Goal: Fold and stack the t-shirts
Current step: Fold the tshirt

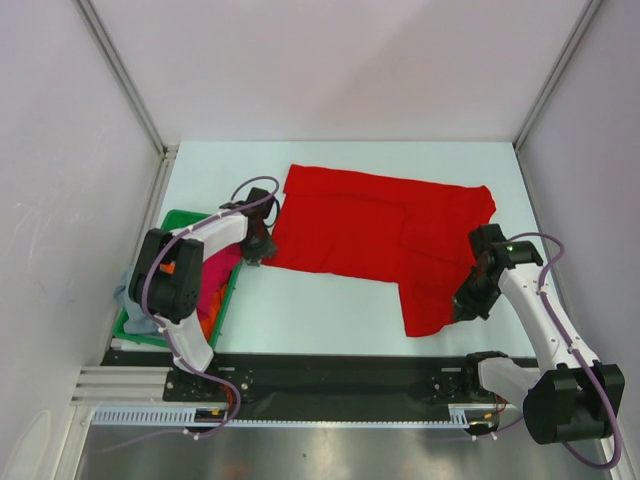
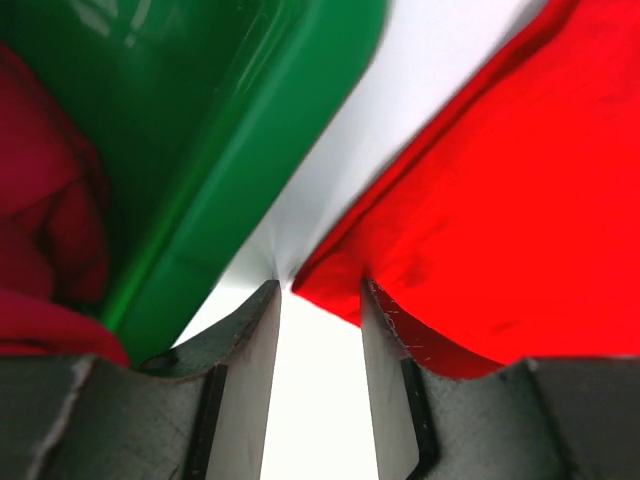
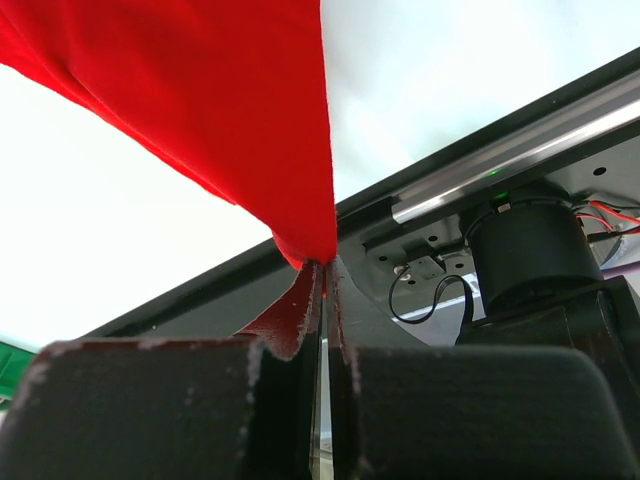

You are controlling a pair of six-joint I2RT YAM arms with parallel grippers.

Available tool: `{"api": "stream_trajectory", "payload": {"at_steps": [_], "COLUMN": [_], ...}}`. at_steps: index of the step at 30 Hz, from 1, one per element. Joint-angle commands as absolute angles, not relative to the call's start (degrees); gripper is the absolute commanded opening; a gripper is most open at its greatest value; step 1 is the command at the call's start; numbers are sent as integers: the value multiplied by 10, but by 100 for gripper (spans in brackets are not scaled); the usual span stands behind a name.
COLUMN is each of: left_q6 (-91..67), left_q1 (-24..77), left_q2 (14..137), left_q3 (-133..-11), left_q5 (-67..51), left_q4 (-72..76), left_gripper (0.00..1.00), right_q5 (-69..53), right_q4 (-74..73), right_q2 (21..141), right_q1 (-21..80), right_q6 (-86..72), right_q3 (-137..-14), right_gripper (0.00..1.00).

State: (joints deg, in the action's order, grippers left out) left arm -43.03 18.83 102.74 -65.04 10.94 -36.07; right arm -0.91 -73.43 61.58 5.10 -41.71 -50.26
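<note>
**A:** Top view: bright red cloth t-shirt (image 1: 370,235) spread on the tabletop (image 1: 320,300), right of the green plastic rectangular tray (image 1: 185,215). Which step?

**B:** First fold, I reckon. Left wrist: left tool (image 2: 320,290) apart at the shirt's corner, needs to pinch next. Right wrist: right tool (image 3: 325,265) clamped on the hem.

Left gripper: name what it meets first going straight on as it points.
Probably the edge of the bright red cloth t-shirt, lying just ahead of the open left gripper; depth is unclear.
</note>
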Motion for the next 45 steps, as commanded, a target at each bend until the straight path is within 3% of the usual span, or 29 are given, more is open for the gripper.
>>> {"api": "stream_trajectory", "payload": {"at_steps": [1, 9, 12, 13, 16, 22, 32, 36, 45], "left_q6": [-443, -449, -440, -439, -428, -397, -355, -335, -310], "left_q1": [187, 186, 185, 185, 185, 185, 185, 184, 184], "left_q2": [996, 1023, 1034, 1036, 1033, 980, 891, 917, 1077], "left_q3": [-635, -644, -648, -647, -643, -641, -627, -674, -901], "left_q5": [122, 116, 120, 121, 121, 141, 137, 104, 81], "left_q4": [-344, -340, -332, -330, -322, -338, -338, -323, -381], "left_gripper": [43, 35, 23, 13, 0, 0, 0, 0, 0], "right_q5": [-14, -10, -6, -6, -4, 28, -52, -56, -51], "right_q4": [-735, -743, -751, -753, -758, -802, -814, -802, -767], "right_q2": [608, 619, 619, 620, 619, 627, 627, 664, 807], "right_q1": [47, 48, 47, 43, 33, -14, -111, -141, -144], "right_q6": [-410, -402, -396, -393, -380, -338, -288, -259, -266], "right_q3": [-517, -543, -555, -556, -569, -640, -676, -724, -851], "right_gripper": [0, 0, 0, 0, 0, 0, 0, 0, 0]}}
